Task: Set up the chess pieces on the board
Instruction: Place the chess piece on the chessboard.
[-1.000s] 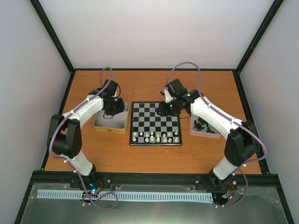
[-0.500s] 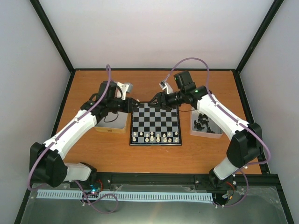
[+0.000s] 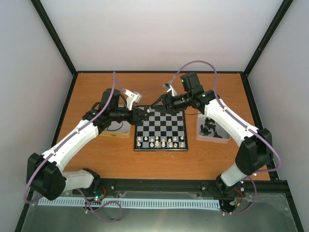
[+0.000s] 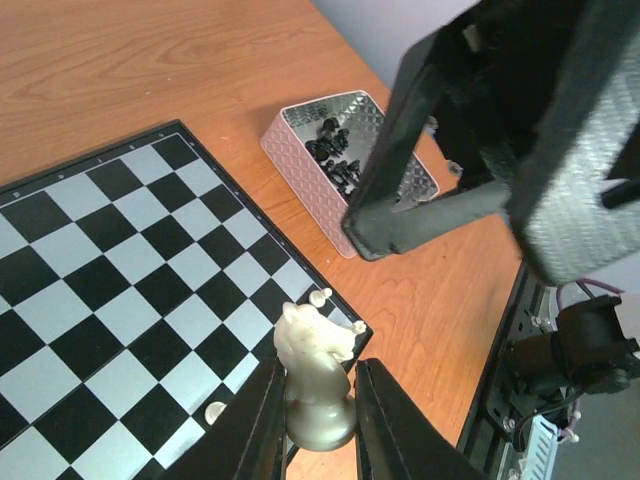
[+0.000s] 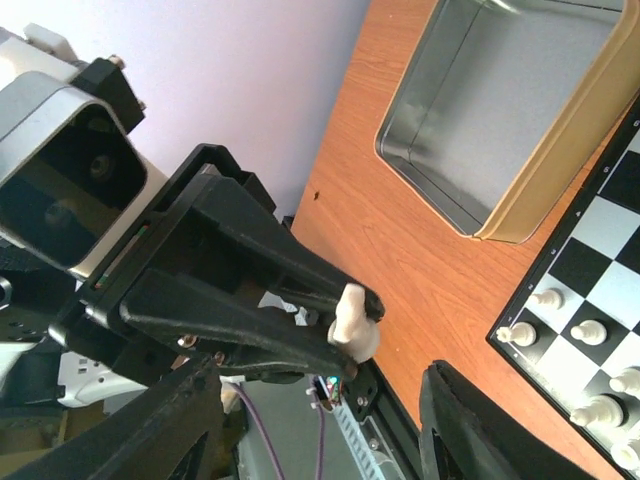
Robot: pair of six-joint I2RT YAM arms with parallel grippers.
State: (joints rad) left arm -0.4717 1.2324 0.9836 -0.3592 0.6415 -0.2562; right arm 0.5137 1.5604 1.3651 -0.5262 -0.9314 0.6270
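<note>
Left gripper (image 4: 318,440) is clamped on a cream-white knight chess piece (image 4: 317,365), with one black finger (image 4: 262,425) on each side of its base. The knight is tipped on its side and lifted off the surface. In the top view it sits at the far-left corner of the flat black-and-pale-grey chequered chessboard (image 3: 159,121).

Right gripper (image 5: 320,400) has its fingers (image 5: 170,430) spread well apart and nothing between them. It points at the left gripper's tips, close to them over the far edge of the board. The left wrist view shows a gap between the right gripper's finger and the knight, so no contact.

The other cream-white chess pieces (image 3: 159,141) stand in the two near rows of the board. Which figure is on which square is too small to tell. The far rows have no pieces on them.

The small black chess pieces (image 3: 208,128) lie heaped in the rectangular patterned tin (image 3: 212,138), just right of the board on the orange-brown wooden tabletop (image 3: 159,164). The rectangular metal tin with a gold-coloured rim (image 5: 480,110) sits just left of the board. In the top view the left arm partly covers it.
</note>
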